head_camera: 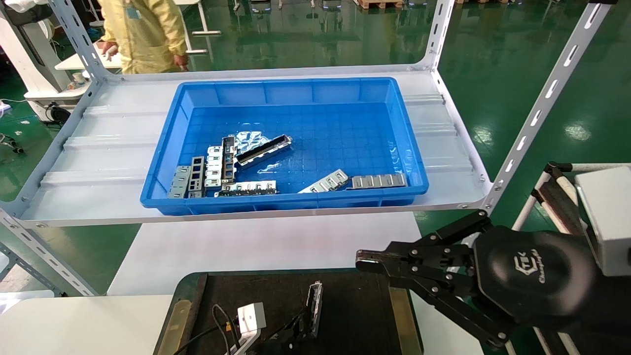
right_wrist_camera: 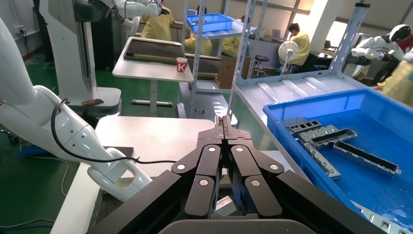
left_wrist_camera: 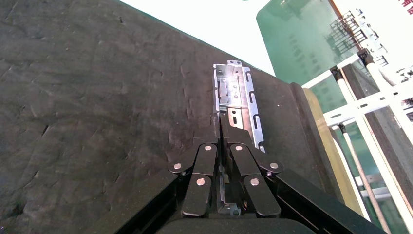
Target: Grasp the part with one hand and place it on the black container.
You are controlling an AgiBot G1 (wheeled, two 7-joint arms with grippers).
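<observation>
The part (left_wrist_camera: 234, 100), a short silver-grey channel with cutouts, lies low over the black container (left_wrist_camera: 97, 97), near its middle. My left gripper (left_wrist_camera: 220, 122) is shut on the part, its fingers pinching one side wall. In the head view the part (head_camera: 314, 300) stands on edge over the black container (head_camera: 360, 310) at the bottom, with the left gripper (head_camera: 300, 323) just below it. Whether the part touches the mat I cannot tell. My right gripper (head_camera: 364, 261) hovers shut and empty above the container's right edge; the right wrist view shows this gripper (right_wrist_camera: 223, 122) with fingertips pressed together.
A blue bin (head_camera: 296, 85) with several metal pieces sits on the shelf (head_camera: 113, 148) behind the container. Slotted shelf posts (head_camera: 542, 103) rise at the right. A white table (head_camera: 256, 246) lies beneath. A person in yellow (head_camera: 143, 29) stands at the back left.
</observation>
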